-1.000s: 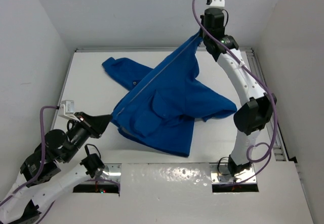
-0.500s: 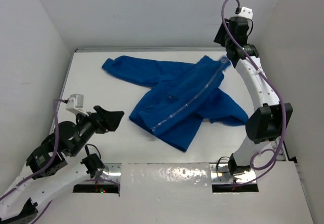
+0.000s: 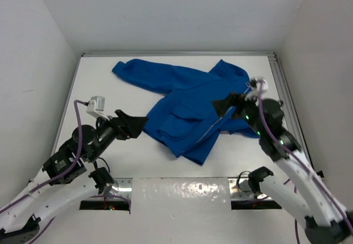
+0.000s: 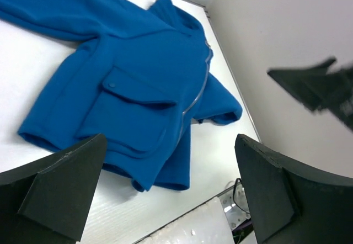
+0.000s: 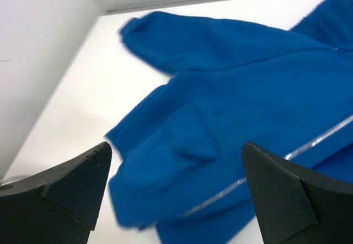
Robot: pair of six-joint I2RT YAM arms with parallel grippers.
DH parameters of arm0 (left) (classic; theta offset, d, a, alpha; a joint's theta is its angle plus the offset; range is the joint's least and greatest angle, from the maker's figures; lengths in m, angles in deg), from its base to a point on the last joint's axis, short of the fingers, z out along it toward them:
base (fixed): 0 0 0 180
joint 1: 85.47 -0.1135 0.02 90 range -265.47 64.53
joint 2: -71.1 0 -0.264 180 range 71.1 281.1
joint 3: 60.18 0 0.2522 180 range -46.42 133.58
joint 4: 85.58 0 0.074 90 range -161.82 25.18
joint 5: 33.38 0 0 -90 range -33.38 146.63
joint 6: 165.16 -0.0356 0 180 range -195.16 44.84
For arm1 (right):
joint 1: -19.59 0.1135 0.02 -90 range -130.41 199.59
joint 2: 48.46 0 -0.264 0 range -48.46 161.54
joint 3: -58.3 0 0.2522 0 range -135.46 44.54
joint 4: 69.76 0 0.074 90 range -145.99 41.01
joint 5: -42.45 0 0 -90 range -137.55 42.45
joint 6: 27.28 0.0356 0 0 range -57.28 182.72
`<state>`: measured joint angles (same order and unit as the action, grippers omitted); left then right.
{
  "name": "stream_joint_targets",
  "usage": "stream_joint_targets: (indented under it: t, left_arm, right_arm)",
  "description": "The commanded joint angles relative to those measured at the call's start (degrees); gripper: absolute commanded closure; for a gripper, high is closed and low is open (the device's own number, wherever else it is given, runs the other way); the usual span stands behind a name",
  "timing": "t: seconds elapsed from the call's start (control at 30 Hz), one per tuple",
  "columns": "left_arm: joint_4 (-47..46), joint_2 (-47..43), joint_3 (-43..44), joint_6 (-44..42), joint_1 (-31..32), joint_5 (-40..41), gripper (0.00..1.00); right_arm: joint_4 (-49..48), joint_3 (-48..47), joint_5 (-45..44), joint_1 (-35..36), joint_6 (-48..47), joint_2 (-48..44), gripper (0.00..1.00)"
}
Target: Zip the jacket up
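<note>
The left gripper [image 3: 137, 127] hovered over bare table [image 3: 105, 86] just left of the jacket [image 3: 185, 103], its claw spread wide and holding nothing. The jacket lay flat on the table from the centre to the far right, one sleeve [image 3: 144, 74] stretched to the far left and a flap pocket [image 4: 132, 92] facing up. Its pale zipper [image 4: 199, 86] ran as a single line from the collar toward the near hem. The right gripper [image 3: 225, 106] hung above the jacket's right side, claw spread and empty, hiding part of the cloth from the overhead camera.

No readable text, label or number anywhere.
</note>
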<state>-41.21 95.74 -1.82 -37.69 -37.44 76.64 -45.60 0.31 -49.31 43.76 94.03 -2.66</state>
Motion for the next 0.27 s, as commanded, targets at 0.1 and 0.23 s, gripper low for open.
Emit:
stream_joint_targets:
  t: [0.1, 0.23]
  left_arm:
    - [-8.6, 1.2, 3.3, -2.6, 0.1, -4.4, 0.00]
    - [-12.2, 2.9, 1.5, -1.6, 0.1, -5.9, 0.00]
  right_arm:
    - [9.2, 5.9, 6.1, 0.3, -0.5, -20.3, 0.01]
    - [15.5, 5.9, 6.0, 0.3, -0.9, -21.4, 0.01]
